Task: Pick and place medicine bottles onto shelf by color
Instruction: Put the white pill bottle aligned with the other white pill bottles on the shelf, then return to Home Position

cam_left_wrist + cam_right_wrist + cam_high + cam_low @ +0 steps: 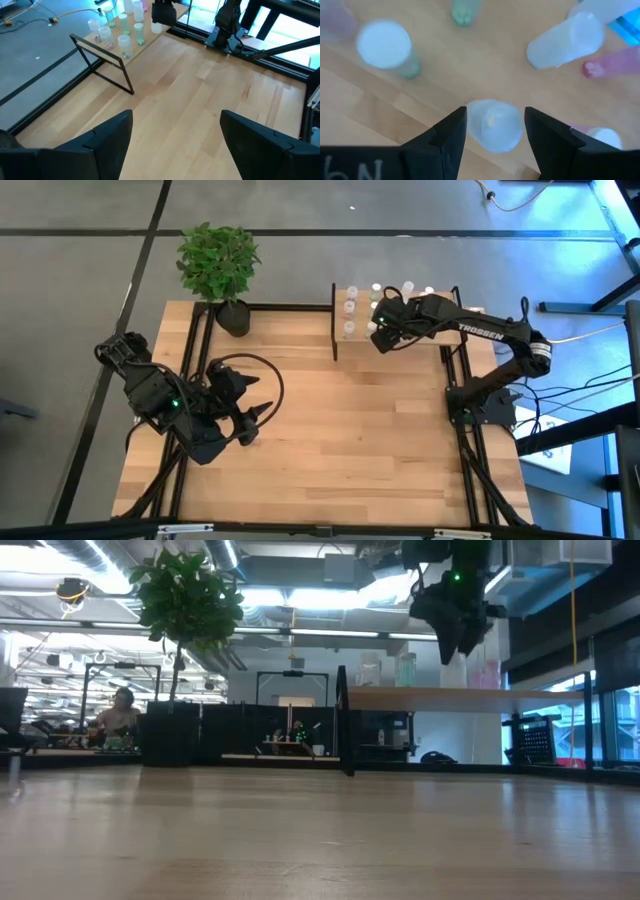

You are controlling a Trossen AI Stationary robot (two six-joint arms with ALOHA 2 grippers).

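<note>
Hovering over the shelf [400, 330] at the far right of the table [330, 440], my right gripper [381, 337] points down at a tilt among the medicine bottles [350, 307] already standing there. In the right wrist view one bottle [493, 125] sits between my two fingers [451, 132], and a sliver of gap shows on each side of it, so I judge the jaws are parted around it rather than clamping it; whether a pad brushes it I cannot tell. That reads to me as the placing step, with the bottle standing on the wood among its neighbours. The next move, I think, calls for a straight lift clear of the bottle, without nudging the white-topped one [384, 44] or the tilted-looking one [565, 41] close by.

My left gripper [172, 145] waits high over the near left of the table, fingers wide apart and holding nothing.

The high view gives the layout: the shelf beside the potted plant [220, 265] and both arms. Only the right wrist view shows the bottle between my fingers. The low view shows what neither does: my gripper hanging above the raised shelf board [460, 698].
</note>
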